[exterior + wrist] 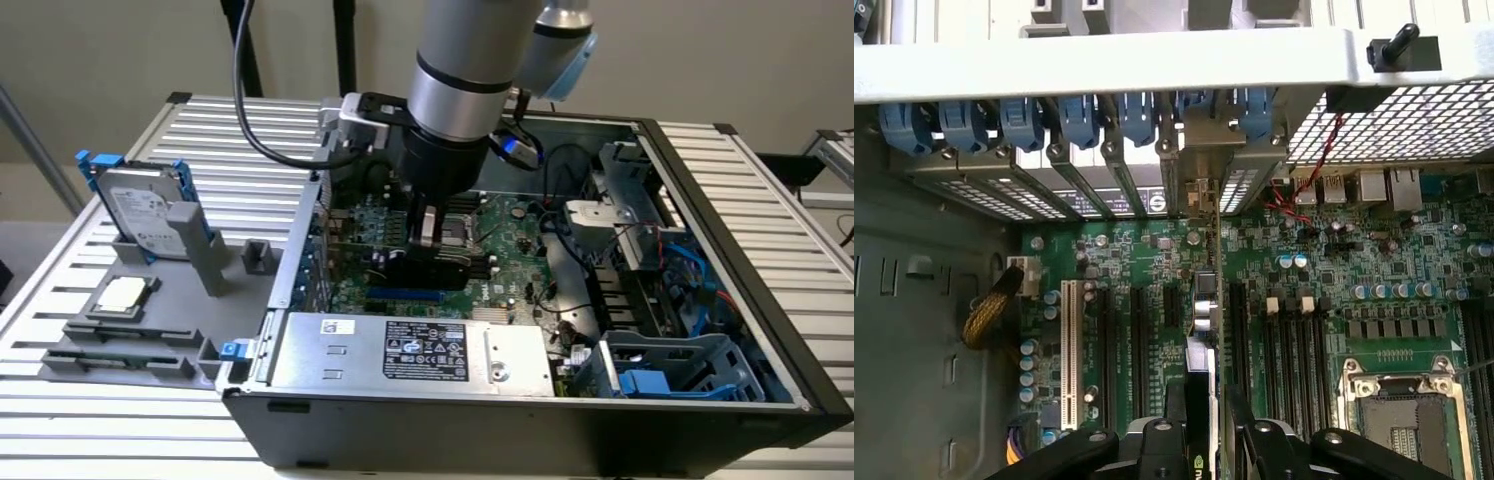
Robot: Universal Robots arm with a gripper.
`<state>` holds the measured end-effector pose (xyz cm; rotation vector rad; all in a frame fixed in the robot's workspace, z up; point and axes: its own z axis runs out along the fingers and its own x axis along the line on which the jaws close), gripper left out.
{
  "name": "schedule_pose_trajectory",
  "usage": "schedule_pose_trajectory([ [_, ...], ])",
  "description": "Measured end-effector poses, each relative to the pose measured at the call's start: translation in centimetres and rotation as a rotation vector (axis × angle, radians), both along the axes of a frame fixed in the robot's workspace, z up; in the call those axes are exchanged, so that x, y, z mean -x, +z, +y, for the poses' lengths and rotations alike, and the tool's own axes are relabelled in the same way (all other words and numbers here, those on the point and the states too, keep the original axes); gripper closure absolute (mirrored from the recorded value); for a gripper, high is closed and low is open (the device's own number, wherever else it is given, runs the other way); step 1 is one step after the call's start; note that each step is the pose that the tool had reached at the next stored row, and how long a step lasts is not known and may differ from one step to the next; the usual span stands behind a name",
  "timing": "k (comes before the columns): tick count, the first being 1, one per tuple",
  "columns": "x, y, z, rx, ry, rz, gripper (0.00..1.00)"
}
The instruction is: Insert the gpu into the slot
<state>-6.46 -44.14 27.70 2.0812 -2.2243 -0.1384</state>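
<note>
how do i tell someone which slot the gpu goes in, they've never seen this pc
Look inside the open computer case at the green motherboard. Between the silver power-supply box and the black gpu lies the slot, a long narrow strip. It is bright blue, while the memory slots are black.

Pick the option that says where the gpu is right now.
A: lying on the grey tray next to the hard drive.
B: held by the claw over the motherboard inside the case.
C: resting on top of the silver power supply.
B: the claw grips the gpu edge-down over the motherboard, close by the blue slot, inside the open case.
</note>
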Motion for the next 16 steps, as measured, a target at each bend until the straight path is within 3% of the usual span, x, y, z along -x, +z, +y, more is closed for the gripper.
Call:
schedule_pose_trajectory([
  [6,-0.11,-0.14,0.0,-0.0044,0.001,0.0,0.74],
  [11,-0.15,-0.28,-0.1,-0.0124,0.004,0.0012,0.74],
  [16,-0.19,-0.42,-0.26,-0.0148,0.006,0.0033,0.74],
])
